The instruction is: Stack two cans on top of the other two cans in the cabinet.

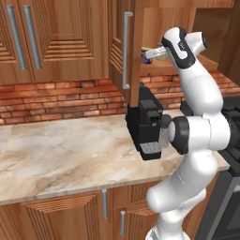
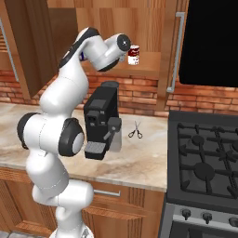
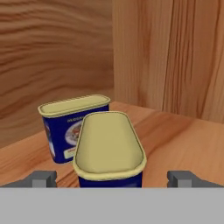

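At the upper centre of the left base view, the arm reaches past the open door into the cabinet (image 1: pixel 125 51).
Right base view: red-topped can (image 2: pixel 134 55) upper centre. Hand view: jaws apart astride the near blue tin (image 3: pixel 109 151), far tin (image 3: pixel 70 127) centre left. Likely approaching a grasp; next, close squarely.

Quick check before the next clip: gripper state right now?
Gripper: open, holding nothing; its fingertips straddle the nearer blue tin on the cabinet shelf.

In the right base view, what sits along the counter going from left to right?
Black coffee machine → scissors → stove.
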Available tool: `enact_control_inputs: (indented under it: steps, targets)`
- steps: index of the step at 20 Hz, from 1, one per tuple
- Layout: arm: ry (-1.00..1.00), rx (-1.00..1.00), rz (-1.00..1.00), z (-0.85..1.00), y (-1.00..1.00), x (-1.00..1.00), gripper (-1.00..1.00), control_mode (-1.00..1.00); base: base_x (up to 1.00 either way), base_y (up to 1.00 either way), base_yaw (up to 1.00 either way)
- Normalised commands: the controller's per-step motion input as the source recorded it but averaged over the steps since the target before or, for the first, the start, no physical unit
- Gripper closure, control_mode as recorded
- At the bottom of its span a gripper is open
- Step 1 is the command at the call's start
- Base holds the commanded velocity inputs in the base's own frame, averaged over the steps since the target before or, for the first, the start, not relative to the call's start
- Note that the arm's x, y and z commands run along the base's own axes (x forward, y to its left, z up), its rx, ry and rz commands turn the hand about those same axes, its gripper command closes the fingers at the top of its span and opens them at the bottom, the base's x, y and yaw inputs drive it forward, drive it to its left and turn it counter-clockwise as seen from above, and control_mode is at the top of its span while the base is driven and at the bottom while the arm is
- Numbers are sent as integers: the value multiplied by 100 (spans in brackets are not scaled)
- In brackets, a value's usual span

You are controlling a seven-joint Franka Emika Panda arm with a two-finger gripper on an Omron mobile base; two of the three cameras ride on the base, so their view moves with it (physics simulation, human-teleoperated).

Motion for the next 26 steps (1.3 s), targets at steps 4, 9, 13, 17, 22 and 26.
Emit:
enact_control_inputs:
  steps: [4,9,13,17,22,26]
  targets:
    - [0,0,5,0,0,4,-100,-100,0,0,0]
    - [0,0,5,-1,2,9,-100,-100,0,0,0]
    - [0,0,5,-7,3,2,-100,-100,0,0,0]
    - [0,0,3,-1,2,0,-100,-100,0,0,0]
    - [0,0,1,0,3,0,-100,-100,0,0,0]
    - [0,0,1,-2,2,0,-100,-100,0,0,0]
